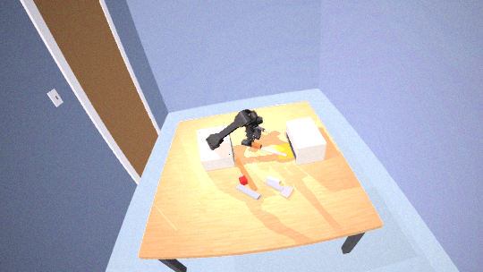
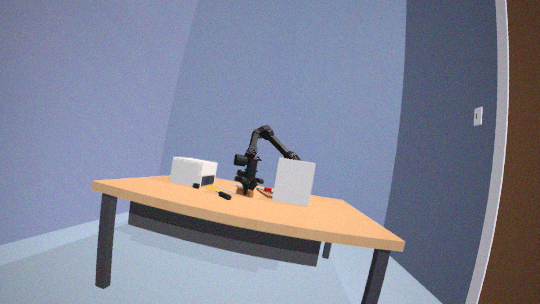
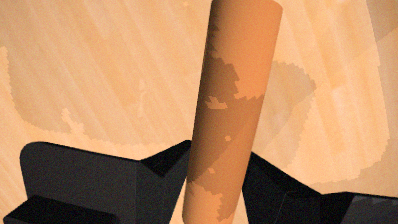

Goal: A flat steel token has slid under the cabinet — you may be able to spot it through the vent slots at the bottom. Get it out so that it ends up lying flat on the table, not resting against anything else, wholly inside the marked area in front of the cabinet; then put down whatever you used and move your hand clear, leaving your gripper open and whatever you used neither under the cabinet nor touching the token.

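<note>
While tight around the orange handle (image 1: 257, 145) (image 2: 241, 191) (image 3: 232, 100), pincer (image 1: 250, 143) (image 2: 247, 192) (image 3: 216, 151) well apart from the cabinet (image 1: 307, 140) (image 2: 187, 171).

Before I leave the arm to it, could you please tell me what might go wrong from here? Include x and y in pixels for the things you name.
The claw (image 1: 253, 144) (image 2: 246, 193) (image 3: 216, 151) grips the tool only by its orange handle (image 1: 256, 145) (image 3: 235, 100), so the long blade (image 1: 274, 151) might twist if it catches something. The blade lies over the yellow area (image 1: 283, 148) (image 2: 212, 188), so it could end up touching the token there. The cabinet (image 1: 309, 140) (image 2: 192, 171) stands close ahead, and a misaimed push might bump it.
</note>
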### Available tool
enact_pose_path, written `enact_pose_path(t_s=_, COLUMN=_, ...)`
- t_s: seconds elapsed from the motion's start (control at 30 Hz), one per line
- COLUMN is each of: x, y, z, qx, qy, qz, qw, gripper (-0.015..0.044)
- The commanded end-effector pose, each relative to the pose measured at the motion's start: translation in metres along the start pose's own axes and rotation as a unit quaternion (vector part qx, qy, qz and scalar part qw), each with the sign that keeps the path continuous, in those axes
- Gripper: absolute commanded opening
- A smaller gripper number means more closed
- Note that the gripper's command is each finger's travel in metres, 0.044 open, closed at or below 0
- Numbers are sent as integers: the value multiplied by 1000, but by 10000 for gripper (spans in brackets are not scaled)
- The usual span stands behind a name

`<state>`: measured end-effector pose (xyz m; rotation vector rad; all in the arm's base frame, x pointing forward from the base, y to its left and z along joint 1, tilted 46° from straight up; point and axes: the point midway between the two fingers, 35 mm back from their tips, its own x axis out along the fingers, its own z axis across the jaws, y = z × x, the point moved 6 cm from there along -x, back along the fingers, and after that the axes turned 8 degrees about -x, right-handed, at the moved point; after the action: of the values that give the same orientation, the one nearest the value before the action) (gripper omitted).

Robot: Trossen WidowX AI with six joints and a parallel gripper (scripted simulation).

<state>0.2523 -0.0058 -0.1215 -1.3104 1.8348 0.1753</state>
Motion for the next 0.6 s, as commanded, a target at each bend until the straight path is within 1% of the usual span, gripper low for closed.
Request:
enact_pose_path(t_s=0.0, x=-1, y=-4, z=-5, qx=1, qy=-1, qz=-3, qw=1000, gripper=0)
enact_pose_path(t_s=0.57, x=-1, y=-16, z=-21, qx=0, qy=-1, qz=-3, qw=1000, gripper=0)
